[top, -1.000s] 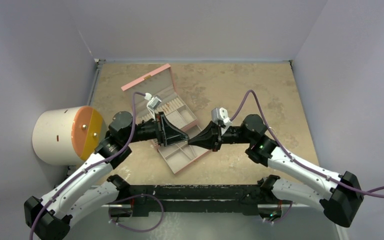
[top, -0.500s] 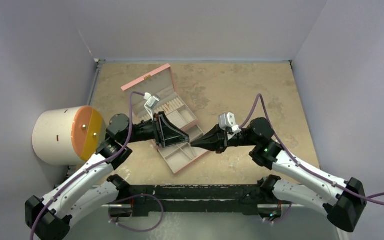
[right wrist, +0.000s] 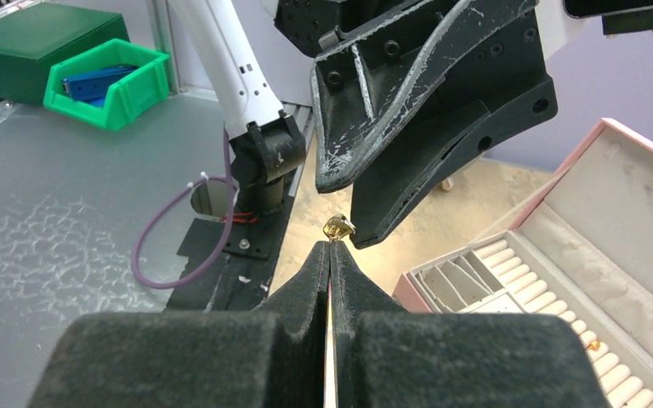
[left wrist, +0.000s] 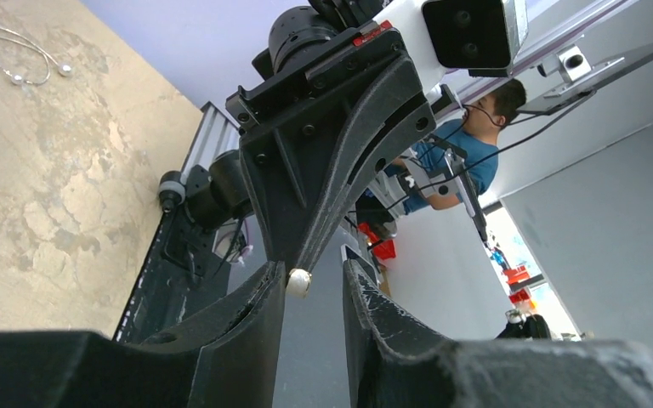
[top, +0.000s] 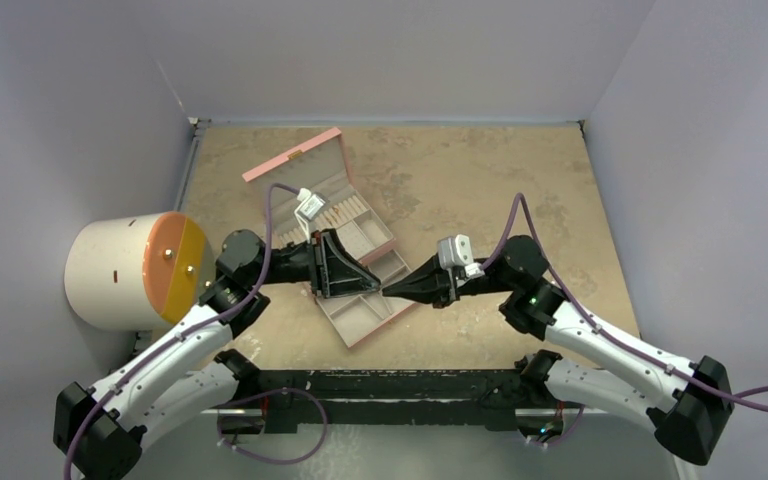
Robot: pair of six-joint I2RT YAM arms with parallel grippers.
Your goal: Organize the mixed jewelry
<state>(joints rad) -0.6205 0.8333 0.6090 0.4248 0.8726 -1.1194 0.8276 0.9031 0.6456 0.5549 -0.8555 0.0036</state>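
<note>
My right gripper (right wrist: 330,246) is shut on a tiny gold-coloured jewelry piece with a white bead (right wrist: 337,227), which sticks out of its tips. In the left wrist view that piece (left wrist: 298,282) sits between the fingers of my open left gripper (left wrist: 315,272), against the left finger. From above, the left gripper (top: 365,278) and the right gripper (top: 392,288) meet tip to tip over the open pink compartmented box (top: 360,322). A thin silver chain (left wrist: 19,61) lies on the table. A tiny gold piece (right wrist: 593,345) rests among the box's ring rolls.
The box lid (top: 295,155) lies open toward the back left. A white cylinder with an orange face (top: 135,270) stands at the left wall. A black rail (top: 380,385) runs along the near edge of the table (top: 520,180).
My right arm has shifted only slightly, its wrist turning, with the tips still at the left gripper. The left gripper has hardly moved.
</note>
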